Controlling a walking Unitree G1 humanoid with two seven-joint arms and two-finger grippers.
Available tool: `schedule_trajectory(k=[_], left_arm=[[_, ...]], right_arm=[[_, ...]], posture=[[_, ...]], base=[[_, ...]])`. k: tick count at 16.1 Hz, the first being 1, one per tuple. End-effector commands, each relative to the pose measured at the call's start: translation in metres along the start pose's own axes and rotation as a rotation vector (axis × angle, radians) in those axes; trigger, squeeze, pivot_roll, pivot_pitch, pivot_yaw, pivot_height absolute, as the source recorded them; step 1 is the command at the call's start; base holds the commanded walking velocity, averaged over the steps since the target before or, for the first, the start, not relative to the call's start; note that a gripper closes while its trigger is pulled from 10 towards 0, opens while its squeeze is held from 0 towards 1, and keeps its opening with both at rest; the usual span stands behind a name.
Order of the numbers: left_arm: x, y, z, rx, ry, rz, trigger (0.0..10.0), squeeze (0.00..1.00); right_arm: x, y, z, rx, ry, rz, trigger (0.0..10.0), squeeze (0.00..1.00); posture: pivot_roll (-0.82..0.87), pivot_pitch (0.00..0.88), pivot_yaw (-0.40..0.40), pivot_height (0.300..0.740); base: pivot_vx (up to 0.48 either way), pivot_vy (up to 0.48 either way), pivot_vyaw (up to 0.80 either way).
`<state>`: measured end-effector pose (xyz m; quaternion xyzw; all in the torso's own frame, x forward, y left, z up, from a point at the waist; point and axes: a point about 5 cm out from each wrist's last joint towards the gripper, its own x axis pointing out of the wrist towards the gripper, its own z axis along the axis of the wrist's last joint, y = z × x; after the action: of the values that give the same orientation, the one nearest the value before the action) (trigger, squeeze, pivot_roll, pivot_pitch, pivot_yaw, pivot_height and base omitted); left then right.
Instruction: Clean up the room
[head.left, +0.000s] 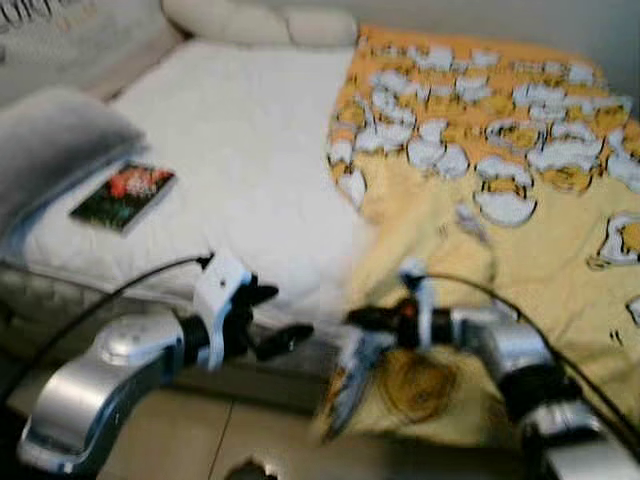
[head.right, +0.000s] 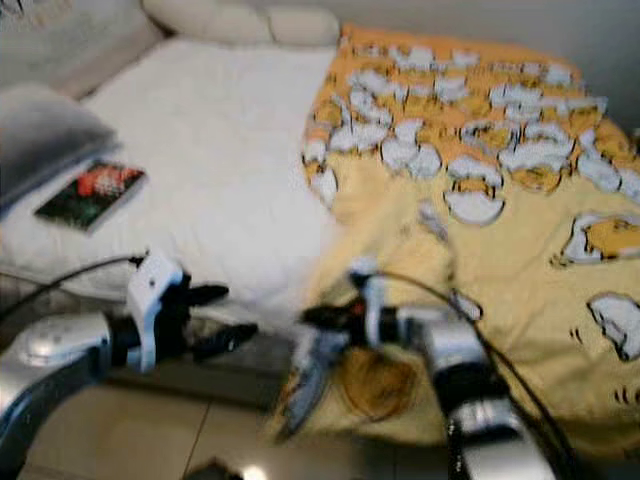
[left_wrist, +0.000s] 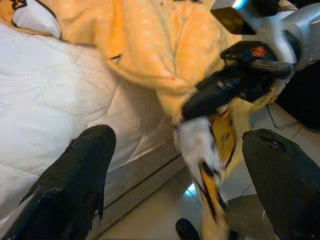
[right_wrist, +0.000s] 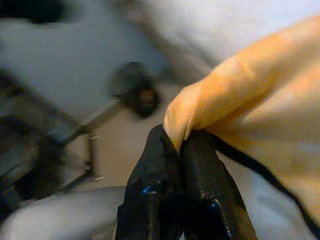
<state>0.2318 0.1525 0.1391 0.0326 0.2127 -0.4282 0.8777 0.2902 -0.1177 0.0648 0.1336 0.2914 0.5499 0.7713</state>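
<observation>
The right gripper (right_wrist: 182, 145) has its fingers pinching a thin blanket (right_wrist: 260, 115) fold at the tips; tension could slip it free. The left gripper (left_wrist: 175, 175), fingers spread, flanks the hanging corner and may snag it

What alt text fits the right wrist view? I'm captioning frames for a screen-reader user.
The right gripper is shut on a fold of the yellow blanket, its black fingers pressed together. Behind them is a blurred floor.

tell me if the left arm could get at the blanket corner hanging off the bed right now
Probably yes. The left end effector is open and empty, beside the hanging corner of the yellow blanket, with only open air between them. The right end effector already pinches the blanket's edge just above.
</observation>
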Motion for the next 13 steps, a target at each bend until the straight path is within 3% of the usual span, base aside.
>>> schedule_trajectory(k=[1, 2, 3, 8, 9, 10, 11, 13], left_arm=[[-0.002, 0.0, 0.002, 0.009, -0.009, 0.001, 10.0, 0.0], [-0.002, 0.0, 0.002, 0.01, -0.009, 0.001, 10.0, 0.0], [-0.004, 0.0, 0.001, 0.01, -0.006, 0.004, 10.0, 0.0], [-0.006, -0.003, -0.002, 0.006, 0.006, -0.012, 10.0, 0.0], [-0.006, -0.003, -0.002, 0.006, 0.008, -0.007, 10.0, 0.0], [-0.005, -0.002, -0.003, 0.007, 0.008, -0.004, 10.0, 0.0], [-0.005, -0.002, -0.003, 0.007, 0.009, -0.003, 10.0, 0.0], [-0.005, -0.001, -0.002, 0.013, 0.007, 0.0, 10.0, 0.0]], right_arm=[[0.004, 0.01, 0.008, -0.033, -0.005, 0.071, 0.0, 0.0], [0.01, 0.02, 0.01, -0.046, 0.001, 0.13, 0.0, 0.0], [0.023, 0.052, 0.013, -0.085, 0.036, 0.321, 0.0, 0.0], [0.022, 0.081, 0.004, -0.084, 0.105, 0.482, 0.0, 0.0], [0.024, 0.084, 0.002, -0.111, 0.112, 0.457, 2.1, 0.0], [0.027, 0.082, 0.001, -0.137, 0.113, 0.408, 8.4, 0.0], [0.028, 0.08, 0.001, -0.144, 0.11, 0.375, 10.0, 0.0], [0.035, 0.078, 0.005, -0.142, 0.069, 0.329, 10.0, 0.0]], posture=[[0.13, 0.0, -0.021, 0.74], [0.13, 0.0, -0.021, 0.74], [0.14, 0.0, -0.025, 0.74], [0.14, 0.0, -0.027, 0.74], [0.14, 0.0, -0.028, 0.74], [0.13, 0.0, -0.027, 0.74], [0.13, 0.0, -0.026, 0.74], [0.13, 0.0, -0.024, 0.74]], base=[[0.0, 0.0, 0.0], [0.0, 0.0, 0.0], [0.0, 0.0, 0.0], [0.0, 0.0, 0.0], [0.0, 0.0, 0.0], [0.0, 0.0, 0.0], [0.0, 0.0, 0.0], [0.0, 0.0, 0.0]])
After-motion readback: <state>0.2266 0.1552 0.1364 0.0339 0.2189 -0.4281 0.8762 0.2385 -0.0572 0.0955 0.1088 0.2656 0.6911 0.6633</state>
